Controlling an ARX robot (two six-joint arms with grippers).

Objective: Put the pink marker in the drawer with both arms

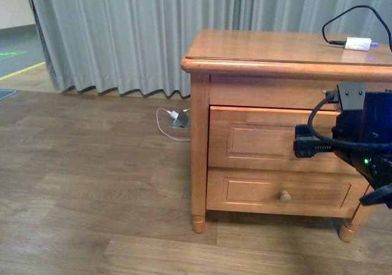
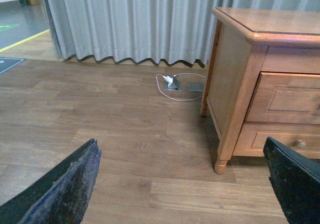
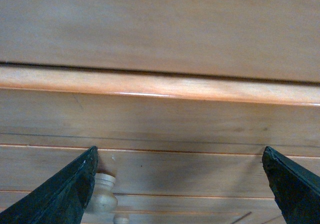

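Left hand (image 2: pixel 182 184): not in front view. In its wrist view the fingers (image 2: pixel 65 189) are spread wide, holding nothing, above wooden floor (image 2: pixel 100 114). The nightstand (image 2: pixel 240 59) is at its 2 o'clock, well apart.

Front view, left to right:
- Grey curtain (image 1: pixel 135 36) across the back.
- White plug with cable (image 1: pixel 174 117) on the floor near the nightstand's left leg, about 9 o'clock from the cabinet.
- Nightstand top (image 1: pixel 263 45): white adapter (image 1: pixel 358 43) with black cable (image 1: pixel 349 18) at 2 o'clock on the top, near the right edge. A small blue-purple tip (image 1: pixel 373 44) pokes out just beside the adapter at 3 o'clock; can't tell whether that's the pink marker. No clearly pink marker visible in any view.
- Upper drawer (image 1: pixel 263 139): shut, front flush. Its knob is hidden behind the right arm (image 1: pixel 358 137) in front view.
- Lower drawer (image 1: pixel 275 192): shut, knob (image 1: pixel 285 196) visible.

Right hand (image 3: pixel 180 184): spread wide, holding nothing, close up to the upper drawer front (image 3: pixel 165 174). Drawer knob (image 3: pixel 102 199) is just beside the one finger (image 3: pixel 67 194), partly behind it; contact can't be told. Other finger (image 3: pixel 295 184) is well apart from the knob.
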